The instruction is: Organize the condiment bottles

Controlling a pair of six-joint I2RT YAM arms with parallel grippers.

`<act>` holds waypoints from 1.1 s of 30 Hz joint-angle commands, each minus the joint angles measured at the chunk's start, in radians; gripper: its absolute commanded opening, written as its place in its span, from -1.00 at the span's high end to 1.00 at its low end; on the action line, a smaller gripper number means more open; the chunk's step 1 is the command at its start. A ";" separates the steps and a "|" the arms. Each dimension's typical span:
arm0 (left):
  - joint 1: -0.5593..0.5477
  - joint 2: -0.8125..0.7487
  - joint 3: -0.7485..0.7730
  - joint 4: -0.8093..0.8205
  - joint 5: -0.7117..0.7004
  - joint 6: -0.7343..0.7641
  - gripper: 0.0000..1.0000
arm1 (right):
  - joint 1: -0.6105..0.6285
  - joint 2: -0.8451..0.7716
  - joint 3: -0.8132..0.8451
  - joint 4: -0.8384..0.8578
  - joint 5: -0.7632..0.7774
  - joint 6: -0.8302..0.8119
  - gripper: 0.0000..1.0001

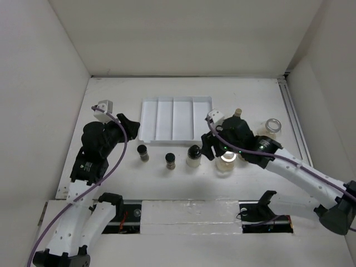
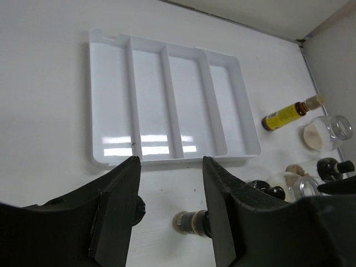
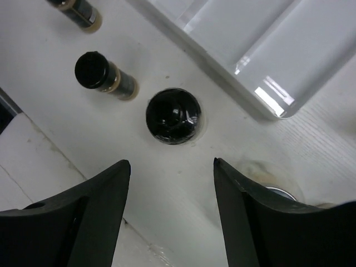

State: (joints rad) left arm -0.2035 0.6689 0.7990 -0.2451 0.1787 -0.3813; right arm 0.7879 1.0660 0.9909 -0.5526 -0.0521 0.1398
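Note:
Three black-capped spice bottles stand in a row in front of the white tray (image 1: 175,119): one with brown contents (image 1: 143,153), a second brown one (image 1: 170,161) and a wider pale one (image 1: 193,156). A clear jar (image 1: 227,162) with beige contents stands right of them, under my right arm. A second clear jar (image 1: 272,127) is at the far right, and the slim yellow bottle (image 2: 288,114) stands behind my right wrist. My right gripper (image 3: 172,164) is open and empty, hovering just beside the pale bottle's black cap (image 3: 173,115). My left gripper (image 2: 171,167) is open and empty near the tray's left front corner.
The tray (image 2: 167,100) has four empty lengthwise compartments. White walls close in the table on the left, back and right. A rail runs along the right edge (image 1: 293,119). The arm bases and cables sit at the near edge.

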 commanded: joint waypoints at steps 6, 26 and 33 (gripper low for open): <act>-0.004 0.034 -0.014 0.030 -0.025 0.025 0.11 | 0.126 0.179 0.043 0.143 0.142 0.007 -0.35; -0.004 0.024 -0.023 0.049 0.031 0.035 0.11 | 0.136 0.336 0.041 0.296 0.294 0.035 0.26; -0.004 0.024 -0.023 0.049 0.031 0.035 0.11 | 0.154 0.253 0.127 0.235 0.314 0.044 0.69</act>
State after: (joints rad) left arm -0.2035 0.7040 0.7910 -0.2501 0.1951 -0.3595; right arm 0.9260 1.3933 1.0073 -0.3378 0.2371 0.1734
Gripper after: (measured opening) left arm 0.444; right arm 0.354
